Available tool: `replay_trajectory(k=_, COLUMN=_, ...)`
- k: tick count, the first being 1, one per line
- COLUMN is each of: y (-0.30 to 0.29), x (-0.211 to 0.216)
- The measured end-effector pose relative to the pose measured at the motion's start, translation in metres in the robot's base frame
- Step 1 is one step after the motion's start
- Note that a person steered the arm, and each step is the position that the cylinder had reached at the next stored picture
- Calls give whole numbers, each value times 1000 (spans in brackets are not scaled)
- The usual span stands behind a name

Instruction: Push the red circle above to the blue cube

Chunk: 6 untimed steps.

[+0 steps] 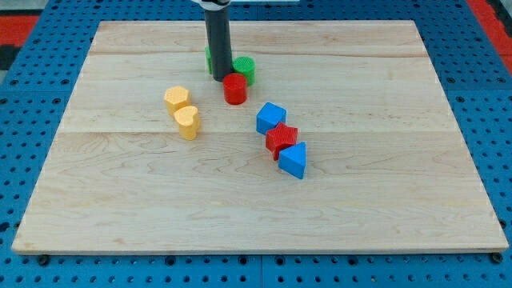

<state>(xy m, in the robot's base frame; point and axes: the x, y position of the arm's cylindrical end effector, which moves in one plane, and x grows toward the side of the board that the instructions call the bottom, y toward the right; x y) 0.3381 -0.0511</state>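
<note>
1. Nearest the view's bottom, a blue triangular block (pixel 294 161) is sitting on the wooden board (pixel 144 216), touching a red star-shaped block (pixel 281 139) just above it.
2. The blue cube (pixel 270 117) is being touched by that red star on its lower right, so the three are lined up in a tight diagonal chain.
3. Off to the view's left, a yellow heart-ish block (pixel 187 122) and a yellow hexagon-ish block (pixel 177 98) are parked close together, well apart from the action.
4. The red circle (pixel 234 89) is sitting above and to the left of the blue cube, near but not touching.
5. My tip (pixel 220 79) is being held right against the red circle's upper-left side. No pincer here, just a rod, so nothing is being gripped.
6. Farthest back, a green cylinder (pixel 244 70) is nearly touching the red circle, and another green block (pixel 209 59) is mostly hidden behind the rod.
7. Risk, as judged: if the red circle is pushed too far down-right, the blue cube could get knocked and the chain scattered; an off-centre push could let it slip sideways.
</note>
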Motion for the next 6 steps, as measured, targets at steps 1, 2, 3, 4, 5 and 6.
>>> replay_trajectory(k=1, y=5, x=8)
replay_trajectory(k=2, y=-4, x=-7)
replay_trajectory(k=3, y=-26, x=-11)
replay_trajectory(k=4, y=-37, x=-4)
replay_trajectory(k=5, y=-41, x=12)
replay_trajectory(k=6, y=-29, x=34)
